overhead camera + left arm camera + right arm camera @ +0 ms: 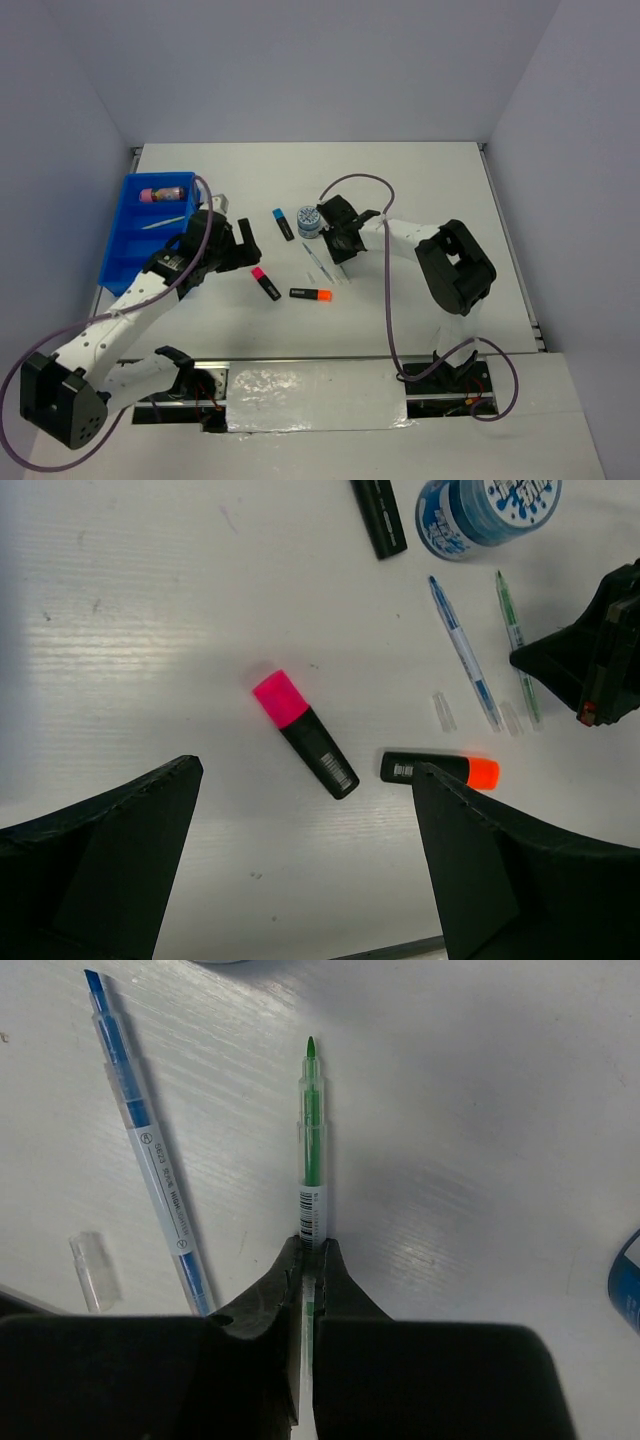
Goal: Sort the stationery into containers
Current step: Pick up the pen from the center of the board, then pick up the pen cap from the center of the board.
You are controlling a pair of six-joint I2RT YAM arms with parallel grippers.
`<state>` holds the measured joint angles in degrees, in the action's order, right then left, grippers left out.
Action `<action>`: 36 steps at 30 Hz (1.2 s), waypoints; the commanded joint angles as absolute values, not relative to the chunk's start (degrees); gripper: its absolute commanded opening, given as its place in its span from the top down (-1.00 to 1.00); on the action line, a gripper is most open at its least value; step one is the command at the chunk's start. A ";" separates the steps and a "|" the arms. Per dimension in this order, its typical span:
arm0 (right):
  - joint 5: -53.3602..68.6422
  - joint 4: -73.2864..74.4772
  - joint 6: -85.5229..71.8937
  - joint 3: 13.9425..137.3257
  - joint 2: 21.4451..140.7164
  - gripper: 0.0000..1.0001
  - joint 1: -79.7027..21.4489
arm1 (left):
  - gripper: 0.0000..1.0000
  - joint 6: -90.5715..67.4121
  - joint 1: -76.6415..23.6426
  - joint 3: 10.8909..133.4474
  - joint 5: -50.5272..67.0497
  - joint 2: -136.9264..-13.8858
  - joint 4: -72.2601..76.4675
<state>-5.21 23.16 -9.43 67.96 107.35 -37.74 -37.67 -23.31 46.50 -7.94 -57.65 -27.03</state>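
The bright blue tray stands at the left with a pink tube and a thin pen in it. My left gripper hangs open over the table just beside the pink-capped highlighter, and the orange-capped highlighter lies by its right finger. My right gripper is shut on the green pen, which lies along the table. A blue pen lies beside it. The patterned blue tub and the blue-capped highlighter sit just behind.
Two clear pen caps lie loose near the pens. The right arm's elbow stands at the right of the table. Walls close in the table on three sides.
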 commanded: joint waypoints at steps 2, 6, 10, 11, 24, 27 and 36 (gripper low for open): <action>-6.41 22.59 -10.63 67.59 105.84 1.00 -37.97 | -0.99 -39.28 -29.16 51.22 -8.34 -63.97 -23.55; -10.36 23.20 -13.88 65.48 97.07 1.00 -37.88 | -0.99 -44.11 -37.60 57.12 -15.63 -72.05 -25.13; -15.37 25.40 -18.18 63.73 84.58 1.00 -37.79 | -0.99 -51.49 -43.58 63.27 -24.93 -80.84 -29.96; -16.95 26.36 -18.89 62.76 82.11 1.00 -37.88 | -0.97 -54.38 -44.38 65.28 -26.18 -83.99 -30.49; -18.11 32.26 -20.04 55.11 56.87 1.00 -37.79 | -0.25 -73.82 -51.24 75.41 -33.22 -102.56 -38.50; -16.01 31.38 -18.90 53.53 55.20 1.00 -37.79 | -0.10 -73.91 -51.50 76.37 -32.70 -105.19 -38.32; -12.14 28.92 -17.49 51.07 53.35 1.00 -37.88 | 0.08 -73.39 -51.59 79.45 -32.52 -110.74 -39.03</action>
<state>-14.17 31.33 -18.70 51.53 55.51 -37.74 -72.44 -51.42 77.28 -31.09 -109.67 -37.76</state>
